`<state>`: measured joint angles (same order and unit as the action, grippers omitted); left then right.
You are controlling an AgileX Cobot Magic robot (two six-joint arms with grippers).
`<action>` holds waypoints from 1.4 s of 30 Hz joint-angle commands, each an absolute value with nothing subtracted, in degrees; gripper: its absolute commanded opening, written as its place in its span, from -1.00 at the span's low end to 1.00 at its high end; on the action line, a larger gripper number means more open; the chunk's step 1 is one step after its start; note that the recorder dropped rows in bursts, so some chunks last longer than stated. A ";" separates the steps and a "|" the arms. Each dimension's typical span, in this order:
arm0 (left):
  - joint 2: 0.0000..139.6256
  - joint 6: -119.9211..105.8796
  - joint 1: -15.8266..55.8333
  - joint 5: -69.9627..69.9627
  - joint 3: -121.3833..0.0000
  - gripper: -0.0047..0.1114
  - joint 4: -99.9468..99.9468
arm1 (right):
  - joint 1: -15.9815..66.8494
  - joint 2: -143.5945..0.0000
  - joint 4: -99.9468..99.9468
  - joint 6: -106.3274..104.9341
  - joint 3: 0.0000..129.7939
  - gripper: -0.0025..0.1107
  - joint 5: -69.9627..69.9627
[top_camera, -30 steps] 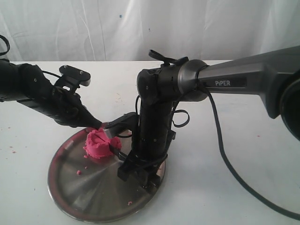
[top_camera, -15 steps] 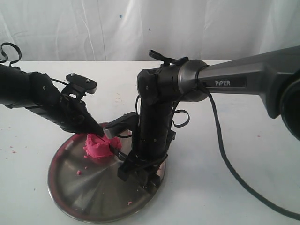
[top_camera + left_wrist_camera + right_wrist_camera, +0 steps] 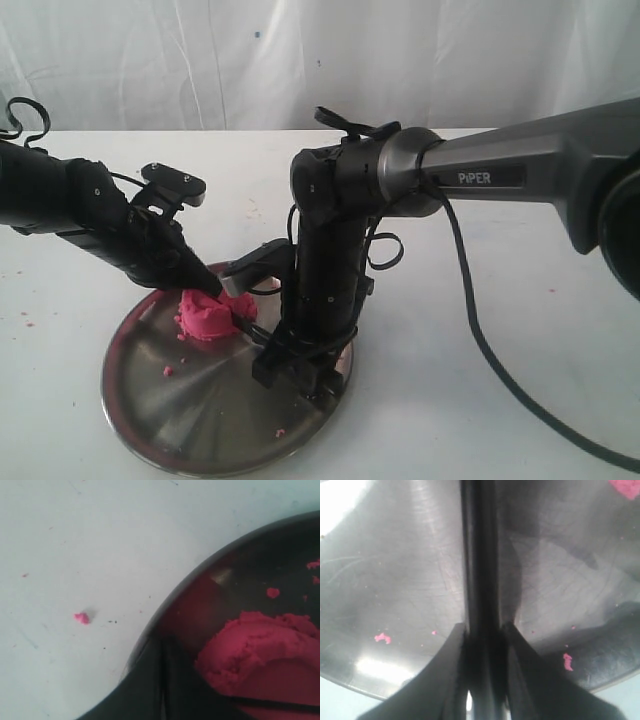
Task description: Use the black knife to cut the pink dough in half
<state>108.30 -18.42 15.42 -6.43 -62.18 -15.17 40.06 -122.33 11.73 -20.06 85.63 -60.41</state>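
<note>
Two arms meet over the steel plate [image 3: 190, 420]. The right gripper [image 3: 482, 630] is clamped on the knife [image 3: 479, 565], whose blade lies into the dough [image 3: 212, 318]. The dough sits on the plate's far-left part. The left gripper [image 3: 205, 285] touches the dough's top; its jaws are almost shut. Pink crumbs [image 3: 382, 638] dot the plate.

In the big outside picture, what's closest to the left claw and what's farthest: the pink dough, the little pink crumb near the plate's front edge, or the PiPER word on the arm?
1. Pink dough: right under the left claw.
2. Pink crumb: by the plate's front rim.
3. PiPER label: up on the right arm.
</note>
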 commanded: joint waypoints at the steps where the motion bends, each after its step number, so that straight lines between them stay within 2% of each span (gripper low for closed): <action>1: 108.73 -18.03 15.68 -10.35 -61.75 -0.92 -15.46 | 40.21 -122.44 9.97 -20.39 85.27 -0.96 -57.00; 28: 108.61 -18.22 15.33 -10.51 -62.45 -0.92 -15.22 | 40.21 -122.44 9.20 -20.39 85.27 -0.96 -56.30; 35: 103.40 -18.22 15.33 -6.89 -62.45 -0.92 -14.96 | 40.21 -122.44 9.20 -20.39 85.27 -0.96 -56.16; 42: 100.75 -18.22 15.33 -9.86 -61.89 -0.92 -14.96 | 40.21 -122.44 9.20 -20.39 85.27 -0.96 -56.18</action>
